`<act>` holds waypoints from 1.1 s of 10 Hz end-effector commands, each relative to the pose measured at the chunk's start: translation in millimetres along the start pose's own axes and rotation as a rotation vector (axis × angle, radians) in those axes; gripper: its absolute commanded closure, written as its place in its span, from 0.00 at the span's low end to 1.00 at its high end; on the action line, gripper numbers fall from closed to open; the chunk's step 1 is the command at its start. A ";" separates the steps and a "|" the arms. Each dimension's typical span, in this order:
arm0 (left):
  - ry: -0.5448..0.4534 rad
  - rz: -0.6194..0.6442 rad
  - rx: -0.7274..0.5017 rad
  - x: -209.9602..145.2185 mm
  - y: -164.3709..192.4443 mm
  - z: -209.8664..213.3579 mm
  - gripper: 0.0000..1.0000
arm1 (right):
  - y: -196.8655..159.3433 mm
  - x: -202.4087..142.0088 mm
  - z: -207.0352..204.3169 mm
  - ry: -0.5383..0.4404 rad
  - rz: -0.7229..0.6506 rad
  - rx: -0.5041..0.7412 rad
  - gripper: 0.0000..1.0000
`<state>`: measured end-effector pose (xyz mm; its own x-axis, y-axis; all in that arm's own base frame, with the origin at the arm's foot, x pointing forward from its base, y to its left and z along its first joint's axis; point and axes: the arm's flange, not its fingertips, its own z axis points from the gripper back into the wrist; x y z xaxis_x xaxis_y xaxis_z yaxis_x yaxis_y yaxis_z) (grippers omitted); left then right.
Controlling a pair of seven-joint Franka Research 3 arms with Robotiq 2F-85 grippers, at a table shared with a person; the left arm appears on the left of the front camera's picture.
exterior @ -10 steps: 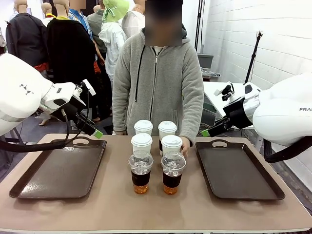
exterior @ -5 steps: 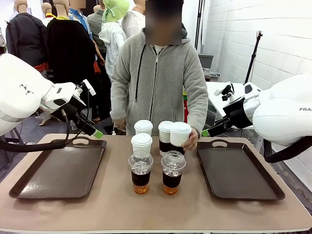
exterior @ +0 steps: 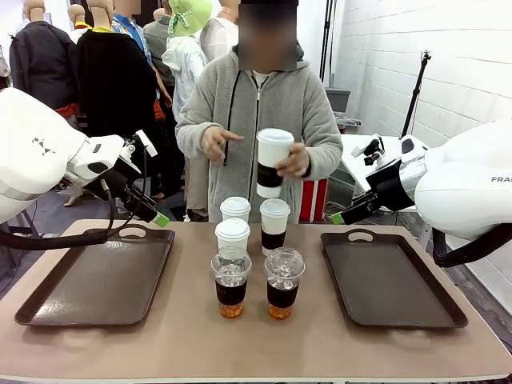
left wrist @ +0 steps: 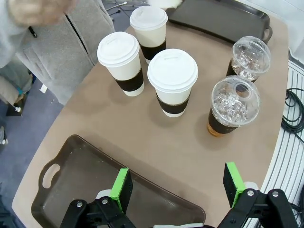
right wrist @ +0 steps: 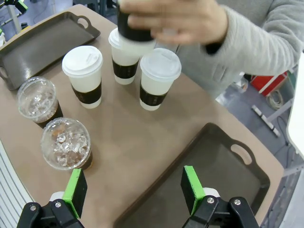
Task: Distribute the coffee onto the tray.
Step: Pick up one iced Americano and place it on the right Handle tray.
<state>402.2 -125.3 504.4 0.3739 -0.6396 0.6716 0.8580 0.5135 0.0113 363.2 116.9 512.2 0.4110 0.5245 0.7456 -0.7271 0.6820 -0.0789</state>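
Three white paper cups of coffee with black sleeves [exterior: 274,224] stand mid-table, and behind them the person's hand holds a fourth lidded cup [exterior: 274,161] at chest height. Two clear dome-lidded iced coffees [exterior: 231,282] [exterior: 283,282] stand in front. One brown tray [exterior: 96,280] lies at the left and another tray [exterior: 392,280] at the right, both bare. My left gripper [exterior: 157,214] [left wrist: 178,185] hovers open over the left tray's right edge. My right gripper [exterior: 339,218] [right wrist: 134,187] hangs open above the right tray's [right wrist: 216,173] near corner. In the right wrist view the lifted cup [right wrist: 135,29] sits in the person's hand above the paper cups [right wrist: 159,78].
The person in a grey hoodie [exterior: 260,120] stands at the far edge, the other hand raised beside the cup. In the left wrist view the paper cups [left wrist: 173,80] and iced coffees [left wrist: 232,104] stand beyond the near tray [left wrist: 71,190]. Bare tabletop [exterior: 256,344] runs along the front.
The person has picked one paper cup out of the cluster and raised it to chest height, bringing the other hand up too. Neither arm has moved.
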 end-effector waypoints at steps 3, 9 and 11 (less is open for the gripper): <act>-0.016 -0.020 -0.017 -3.8 3.5 -1.0 0.00 | -0.4 -0.3 0.4 -0.003 -0.002 0.004 0.00; -0.016 -0.020 -0.017 -3.8 3.5 -1.0 0.00 | -2.3 13.9 2.1 -0.080 0.019 0.055 0.00; -0.016 -0.020 -0.017 -3.8 3.5 -1.0 0.00 | -5.8 21.1 0.4 -0.177 0.012 0.098 0.00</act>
<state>401.9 -124.8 503.9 0.3753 -0.6414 0.6692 0.8590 0.5120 0.0090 363.1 125.4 535.4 0.3566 0.4714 0.8066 -0.7510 0.6582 -0.0527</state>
